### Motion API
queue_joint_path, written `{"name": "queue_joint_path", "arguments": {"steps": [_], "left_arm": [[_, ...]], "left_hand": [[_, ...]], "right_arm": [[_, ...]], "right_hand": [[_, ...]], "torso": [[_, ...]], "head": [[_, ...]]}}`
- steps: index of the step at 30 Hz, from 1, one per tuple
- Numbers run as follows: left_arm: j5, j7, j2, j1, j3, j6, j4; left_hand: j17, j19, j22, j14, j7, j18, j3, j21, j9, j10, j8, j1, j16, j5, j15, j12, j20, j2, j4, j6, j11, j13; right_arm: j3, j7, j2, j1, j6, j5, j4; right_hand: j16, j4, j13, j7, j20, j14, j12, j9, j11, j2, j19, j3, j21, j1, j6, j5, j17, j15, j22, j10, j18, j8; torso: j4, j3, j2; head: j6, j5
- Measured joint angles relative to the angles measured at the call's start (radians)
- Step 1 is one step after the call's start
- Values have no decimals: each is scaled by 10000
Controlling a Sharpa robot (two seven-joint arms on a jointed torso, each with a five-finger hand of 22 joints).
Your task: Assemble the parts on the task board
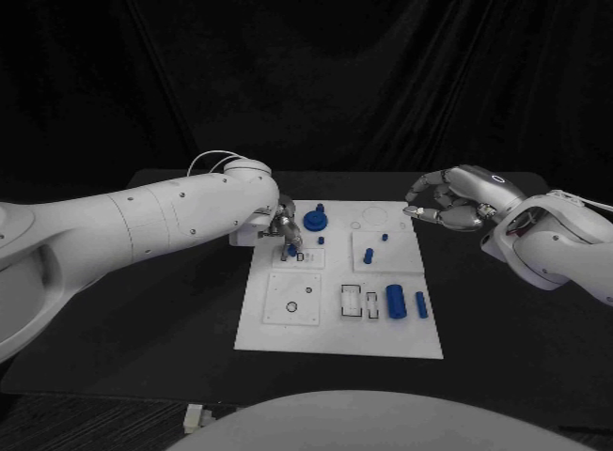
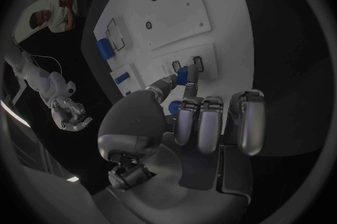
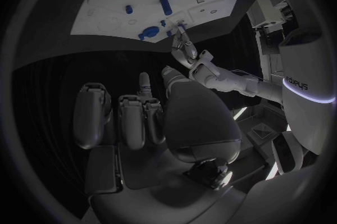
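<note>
Left hand (image 1: 285,225) reaches over the far left part of the white task board (image 1: 293,336), fingers pointed down and pinching a small blue part (image 2: 184,76) between thumb and a fingertip, right above a pair of small rectangular slots; the other fingers (image 2: 210,123) lie curled side by side. Right hand (image 1: 447,199) hovers off the board's far right corner, above the black table (image 1: 144,310), its fingers curled inward with nothing in them. On the board, a blue round knob-like part (image 1: 318,221) stands near the far edge just beside the left hand, a small blue peg (image 1: 368,255) stands near the middle, and two blue cylinders (image 1: 396,302) lie side by side toward the right edge, next to two rectangular outlines. A square plate (image 1: 293,299) with a small hole sits on the near left of the board.
</note>
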Motion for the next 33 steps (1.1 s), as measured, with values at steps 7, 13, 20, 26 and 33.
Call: {"name": "queue_joint_path", "arguments": {"steps": [7,13,20,26,33], "left_arm": [[5,-184,-227,0,-2,-337,252],[422,-364,-306,0,-4,-614,292],[1382,-612,-313,0,-4,-744,277],[1800,-734,-314,0,-4,-776,262],[2038,-812,-311,0,-4,-787,284]], "left_hand": [[0,77,0,37,-38,1,100,11,25,38,-2,-143,0,-1,-36,0,-54,-65,15,110,-36,0],[0,113,0,-1,-45,1,155,37,30,1,-48,-143,0,-2,-73,0,-19,-65,-18,124,-73,0],[0,148,0,-1,-33,1,194,37,30,1,-87,-143,0,40,-72,0,-54,-66,-4,139,-72,0],[0,148,0,-1,-32,2,194,37,29,1,-87,-146,0,40,-72,0,-54,-68,-4,139,-72,0],[0,147,0,-1,-15,1,221,37,28,1,-87,-170,0,40,-71,0,-53,-92,-31,156,-72,0]], "right_arm": [[0,-43,1,-1,41,0,0],[0,-65,3,-14,59,0,-5],[-1,-83,-2,-30,72,1,-5],[-1,-94,8,-38,82,1,-11],[-1,-107,23,-44,97,1,-34]], "right_hand": [[0,0,0,0,0,0,0,-13,0,-39,0,0,-50,39,0,39,0,0,8,0,0,-37],[0,0,0,0,0,0,0,-13,0,-39,0,0,-50,39,0,39,0,0,8,0,0,-37],[-52,0,0,0,0,0,0,-25,0,2,0,0,-97,80,0,82,0,0,7,0,0,-37],[-52,0,0,0,0,0,0,-25,0,1,0,0,-97,80,0,81,0,0,6,0,-1,-37],[-51,0,0,0,0,0,0,-24,0,1,0,0,-97,79,0,81,0,0,5,0,-1,-37]], "torso": [[2,0,-3],[5,1,-12],[9,8,-26],[8,4,-28],[2,-2,-13]], "head": [[0,50],[0,62],[0,49],[0,40],[0,60]]}}
